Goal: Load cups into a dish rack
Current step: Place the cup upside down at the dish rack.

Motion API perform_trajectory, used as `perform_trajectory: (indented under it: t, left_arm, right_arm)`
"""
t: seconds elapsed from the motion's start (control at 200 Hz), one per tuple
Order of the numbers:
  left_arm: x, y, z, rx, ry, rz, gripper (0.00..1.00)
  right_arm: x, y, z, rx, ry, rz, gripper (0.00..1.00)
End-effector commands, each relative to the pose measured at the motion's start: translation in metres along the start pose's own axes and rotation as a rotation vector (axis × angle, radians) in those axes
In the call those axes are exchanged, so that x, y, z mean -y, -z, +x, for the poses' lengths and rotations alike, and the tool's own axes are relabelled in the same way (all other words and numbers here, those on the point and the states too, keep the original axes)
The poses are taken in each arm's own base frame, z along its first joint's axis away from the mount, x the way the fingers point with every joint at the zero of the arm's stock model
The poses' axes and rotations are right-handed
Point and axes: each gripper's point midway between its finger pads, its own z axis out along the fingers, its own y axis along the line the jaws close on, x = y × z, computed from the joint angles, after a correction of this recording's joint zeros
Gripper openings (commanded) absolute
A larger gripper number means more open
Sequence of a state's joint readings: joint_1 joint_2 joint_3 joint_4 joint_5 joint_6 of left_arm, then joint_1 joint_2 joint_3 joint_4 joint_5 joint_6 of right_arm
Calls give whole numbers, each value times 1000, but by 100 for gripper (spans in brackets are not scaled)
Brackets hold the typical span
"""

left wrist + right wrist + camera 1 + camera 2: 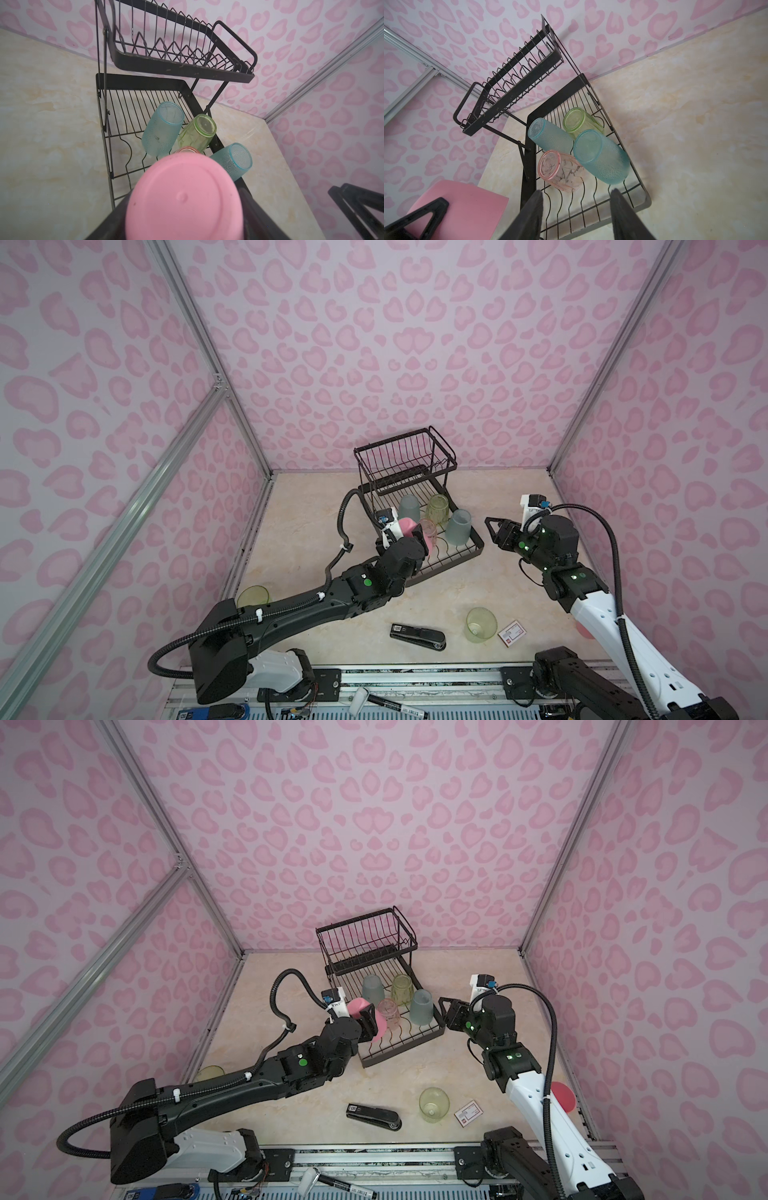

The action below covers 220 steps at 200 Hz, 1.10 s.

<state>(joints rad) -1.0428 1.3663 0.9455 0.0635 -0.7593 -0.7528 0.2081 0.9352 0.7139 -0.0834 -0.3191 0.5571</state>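
Reading the table as a clock face, 12 at the far wall and 6 at the robot's base. Starting at 8 o'clock: spotting a first yellow-green cup [252, 596] on the tabletop, half hidden behind the left arm, not yet loaded. Moving on to the left gripper [410, 533], clamped on an opaque pink cup [182, 197] held tilted, base uppermost, at the 9 o'clock rim of the dish rack [451, 565]; cannot tell whether over the lower tray or just beside it, so judging this one as in transit, not placed. Counting four cups done, all mouth-down on the lower tray: a far teal cup [409, 508] toward 12, a racked yellow-green cup [437, 508] just beside it, a clear pink cup [429, 531] nearer 6, a near teal cup [458, 527] at the 3 o'clock side. Finding nothing in the raised basket [176, 67]. Passing a black stapler [417, 637] at 6 o'clock, no part of the job. Noting a yellow-green cup [481, 624] standing upright at 5 o'clock, near a small card [512, 632], not loaded. Reaching the right gripper [493, 529], just off the rack's 3 o'clock corner, jaws apart with nothing between. Ending at 4 o'clock with a pink round shape [564, 1096], likely another cup, mostly hidden behind the right arm. Judging the job roughly half done: four in, one in hand, two or three left on the table.
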Motion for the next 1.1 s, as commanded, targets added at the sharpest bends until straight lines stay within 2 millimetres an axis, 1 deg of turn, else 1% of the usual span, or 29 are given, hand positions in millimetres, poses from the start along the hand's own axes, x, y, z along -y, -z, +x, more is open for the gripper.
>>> perform_trajectory:
  t: [0.0, 0.065, 0.095, 0.115, 0.26, 0.695, 0.79, 1.095]
  left_arm:
    - [-1, -4, -2, 60, -73, -26, 60]
    - [-1, -6, 5, 62, -97, -23, 60]
    - [-4, -7, 9, 59, -118, -36, 60]
    - [-1, -7, 7, 75, -106, -25, 60]
    - [-3, -13, 18, 95, -157, -22, 60]
    - [-6, -30, 33, 145, -254, -42, 60]
    - [-12, -34, 37, 149, -256, -52, 60]
    - [-34, -47, 38, 154, -254, -102, 60]
  right_arm:
    - [3, -1, 5, -12, -2, 3, 52]
    - [4, -1, 6, -13, 0, 3, 52]
    - [5, -1, 6, -13, 2, 3, 52]
    - [5, -2, 7, -13, 1, 4, 52]
    - [8, -3, 8, -10, 2, 7, 52]
    - [14, -7, 14, -12, 11, 8, 52]
    - [16, -7, 15, -11, 17, 12, 52]
    - [17, -8, 16, 4, 26, 5, 52]
